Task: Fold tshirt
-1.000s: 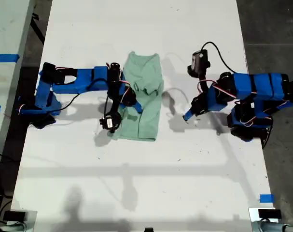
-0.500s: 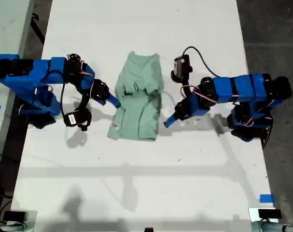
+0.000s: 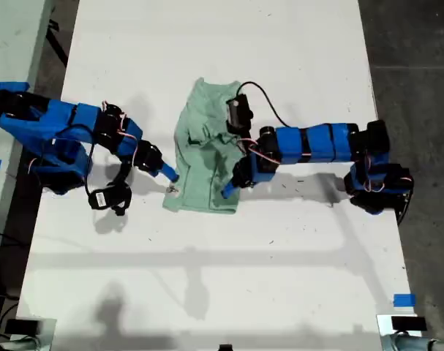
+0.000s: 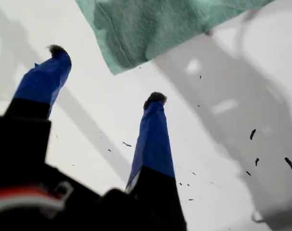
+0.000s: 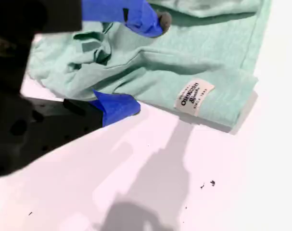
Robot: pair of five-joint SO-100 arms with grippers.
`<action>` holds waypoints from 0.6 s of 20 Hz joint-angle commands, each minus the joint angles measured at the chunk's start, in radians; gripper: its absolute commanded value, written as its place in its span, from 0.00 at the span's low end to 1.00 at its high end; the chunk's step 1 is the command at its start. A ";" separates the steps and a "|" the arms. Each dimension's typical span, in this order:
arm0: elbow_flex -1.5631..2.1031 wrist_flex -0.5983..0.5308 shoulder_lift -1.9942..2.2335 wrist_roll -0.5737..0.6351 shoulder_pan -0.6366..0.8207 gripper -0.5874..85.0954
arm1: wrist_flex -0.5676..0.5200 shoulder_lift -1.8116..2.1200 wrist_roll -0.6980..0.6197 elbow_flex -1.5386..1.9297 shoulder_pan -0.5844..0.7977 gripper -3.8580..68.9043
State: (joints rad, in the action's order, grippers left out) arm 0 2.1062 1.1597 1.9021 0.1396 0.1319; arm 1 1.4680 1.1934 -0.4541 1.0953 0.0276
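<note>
Centrally on the white table (image 3: 207,44) the tshirt (image 3: 201,157) is laid, folded into a narrow upright strip with a rumpled middle. In the exterior view, broad bare tabletop is left at its 12 and 6 o'clock sides, while an arm is set at its 3 and at its 9 o'clock. The cloth is a soft pale mint knit with stitched hems, and a small white printed label (image 5: 194,96) is sewn near the 7 o'clock corner.

My first gripper (image 4: 106,74) is seen with its blue, dark-tipped fingers (image 4: 153,139) spread wide, nothing held, just short of a hemmed corner of the tshirt (image 4: 155,24); it is reached in from 3 o'clock across the 5 o'clock corner. My second gripper (image 5: 136,62) is also held apart and empty, one finger above the cloth and the other at its edge, at 8 o'clock by the label. Small dark specks (image 4: 254,134) are scattered over the smooth matte tabletop.
</note>
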 commanded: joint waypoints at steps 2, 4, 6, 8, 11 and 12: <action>-0.006 -0.089 -0.077 -0.009 -0.034 0.27 | -0.028 -0.023 0.020 -0.072 -0.008 0.51; -0.008 -0.120 -0.129 -0.011 -0.048 0.26 | -0.052 -0.055 0.029 -0.072 -0.011 0.51; -0.012 -0.149 -0.175 -0.017 -0.058 0.27 | -0.080 -0.089 0.037 -0.074 -0.014 0.51; -0.015 -0.160 -0.218 -0.018 -0.057 0.27 | -0.103 -0.135 0.044 -0.094 -0.014 0.51; -0.038 -0.166 -0.287 -0.018 -0.064 0.27 | -0.132 -0.212 0.058 -0.149 -0.017 0.50; -0.061 -0.164 -0.321 -0.018 -0.071 0.27 | -0.138 -0.236 0.066 -0.166 -0.018 0.50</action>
State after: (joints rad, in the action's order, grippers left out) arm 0 2.1092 1.0078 1.6045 0.1319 0.0798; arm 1 1.3591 0.9587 -0.4050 1.0216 0.0276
